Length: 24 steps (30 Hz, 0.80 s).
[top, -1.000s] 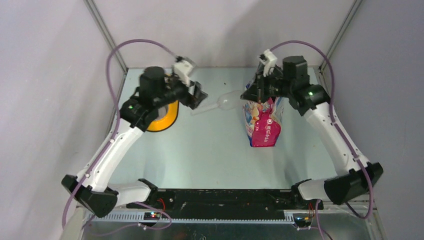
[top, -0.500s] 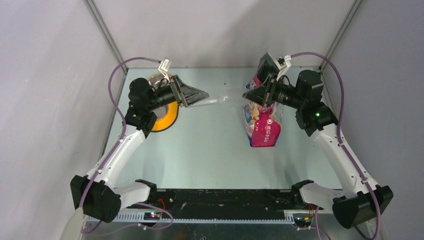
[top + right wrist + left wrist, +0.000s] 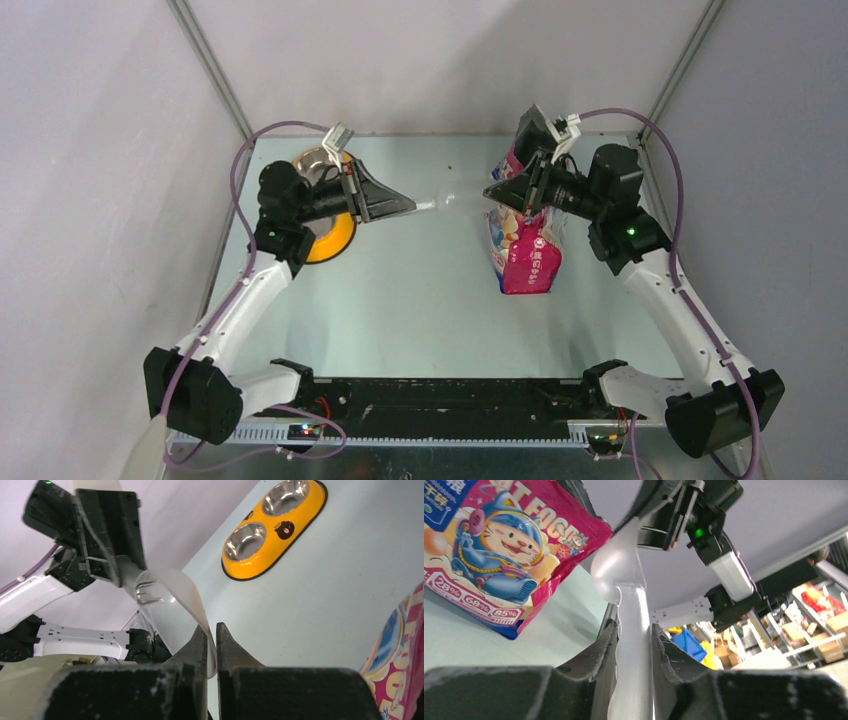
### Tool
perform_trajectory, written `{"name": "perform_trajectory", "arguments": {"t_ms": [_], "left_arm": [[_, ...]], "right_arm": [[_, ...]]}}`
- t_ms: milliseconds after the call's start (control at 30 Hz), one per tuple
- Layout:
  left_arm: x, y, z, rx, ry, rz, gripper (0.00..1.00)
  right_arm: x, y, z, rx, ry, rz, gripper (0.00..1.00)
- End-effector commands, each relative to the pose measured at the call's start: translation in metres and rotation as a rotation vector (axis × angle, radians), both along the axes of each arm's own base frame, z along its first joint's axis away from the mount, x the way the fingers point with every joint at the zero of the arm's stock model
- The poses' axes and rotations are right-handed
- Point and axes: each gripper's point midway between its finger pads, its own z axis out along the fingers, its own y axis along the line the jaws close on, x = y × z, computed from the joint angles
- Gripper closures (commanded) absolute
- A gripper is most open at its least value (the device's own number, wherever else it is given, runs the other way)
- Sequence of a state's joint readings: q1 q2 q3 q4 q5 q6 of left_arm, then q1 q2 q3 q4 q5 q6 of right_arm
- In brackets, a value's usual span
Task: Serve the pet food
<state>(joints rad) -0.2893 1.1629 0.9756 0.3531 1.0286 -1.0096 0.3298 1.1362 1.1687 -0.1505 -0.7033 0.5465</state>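
I hold left gripper (image 3: 634,630) clamped on scoop (image 3: 616,565) handle; right gripper (image 3: 211,630) pinches scoop rim. Feeder (image 3: 301,526) cups empty, no pet food in view. Bag (image 3: 525,255) nearby. Scooping and pouring both left, I judge.

With the left arm (image 3: 235,305): up from a base at 7 o'clock to an elbow at 10 o'clock, wrist laid level and aimed toward 3 o'clock. At its tip, left gripper (image 3: 412,205) clamped on a scoop (image 3: 455,203) handle, fingers (image 3: 599,655) pressed to either side. With the right arm (image 3: 680,305): up from 5 o'clock to an elbow at 2 o'clock, wrist aimed toward 9 o'clock. Right gripper (image 3: 490,192) pinched almost flat on the scoop's thin rim, tip to tip with the left.
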Motion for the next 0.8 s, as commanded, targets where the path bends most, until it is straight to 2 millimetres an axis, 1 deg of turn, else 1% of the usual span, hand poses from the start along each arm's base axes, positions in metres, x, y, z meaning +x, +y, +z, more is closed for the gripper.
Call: {"name": "perform_trajectory", "arguments": {"t_ms": [0,33,67,100,133,167,200,233,267,300,333,367,400,433,467,500,533,600,700,733,767], "left_arm": [[-0.016,0.002,0.000,0.032,-0.069,-0.043,0.85],[-0.014,0.002,-0.004,0.046,-0.070,-0.036,0.90],[-0.015,0.003,-0.006,0.053,-0.073,-0.031,0.98],[-0.013,0.003,-0.011,0.070,-0.073,-0.021,0.99],[-0.013,0.004,-0.013,0.082,-0.094,-0.016,1.00],[-0.013,0.004,-0.018,0.098,-0.080,-0.013,1.00],[-0.012,0.005,-0.020,0.119,-0.133,-0.011,1.00],[-0.014,0.007,-0.031,0.155,-0.095,-0.017,1.00],[-0.017,0.010,-0.041,0.212,-0.122,-0.024,1.00],[-0.019,0.012,-0.047,0.244,-0.135,-0.031,1.00],[-0.022,0.017,-0.060,0.315,-0.164,-0.040,1.00],[-0.024,0.018,-0.066,0.348,-0.178,-0.051,1.00],[-0.028,0.023,-0.078,0.416,-0.204,-0.068,1.00],[-0.032,0.024,-0.084,0.448,-0.220,-0.084,1.00],[-0.036,0.028,-0.090,0.492,-0.255,-0.101,1.00],[-0.040,0.027,-0.091,0.503,-0.274,-0.114,1.00],[-0.043,0.028,-0.092,0.512,-0.290,-0.126,1.00],[-0.050,0.025,-0.089,0.504,-0.299,-0.152,1.00],[-0.057,0.020,-0.084,0.473,-0.287,-0.191,1.00],[-0.059,0.018,-0.080,0.455,-0.281,-0.203,1.00],[-0.060,0.016,-0.078,0.443,-0.263,-0.210,1.00]], "right_arm": [[0.006,-0.006,-0.001,-0.027,-0.059,-0.054,1.00],[0.004,-0.006,-0.005,-0.033,-0.055,-0.047,1.00],[0.003,-0.006,-0.006,-0.035,-0.058,-0.044,1.00],[0.001,-0.005,-0.008,-0.043,-0.063,-0.033,1.00],[-0.001,-0.005,-0.010,-0.049,-0.067,-0.023,0.97],[-0.007,-0.004,-0.010,-0.058,-0.089,0.012,0.83],[-0.010,-0.003,-0.011,-0.070,-0.110,0.032,0.74],[-0.018,-0.003,-0.011,-0.100,-0.173,0.088,0.60],[-0.025,-0.004,-0.010,-0.114,-0.214,0.134,0.49],[-0.030,-0.008,-0.016,-0.171,-0.281,0.168,0.45],[-0.037,-0.010,-0.012,-0.191,-0.329,0.209,0.39],[-0.042,-0.015,-0.024,-0.266,-0.379,0.248,0.37],[-0.052,-0.018,-0.030,-0.306,-0.364,0.281,0.35],[-0.054,-0.022,-0.034,-0.373,-0.466,0.316,0.35],[-0.060,-0.024,-0.038,-0.439,-0.535,0.361,0.34],[-0.064,-0.025,-0.040,-0.469,-0.566,0.377,0.34],[-0.065,-0.025,-0.045,-0.535,-0.615,0.392,0.34],[-0.066,-0.021,-0.048,-0.596,-0.672,0.402,0.35],[-0.063,-0.009,-0.044,-0.606,-0.700,0.409,0.39],[-0.062,-0.002,-0.045,-0.606,-0.699,0.416,0.42],[-0.061,0.002,-0.041,-0.604,-0.708,0.417,0.43]]}}
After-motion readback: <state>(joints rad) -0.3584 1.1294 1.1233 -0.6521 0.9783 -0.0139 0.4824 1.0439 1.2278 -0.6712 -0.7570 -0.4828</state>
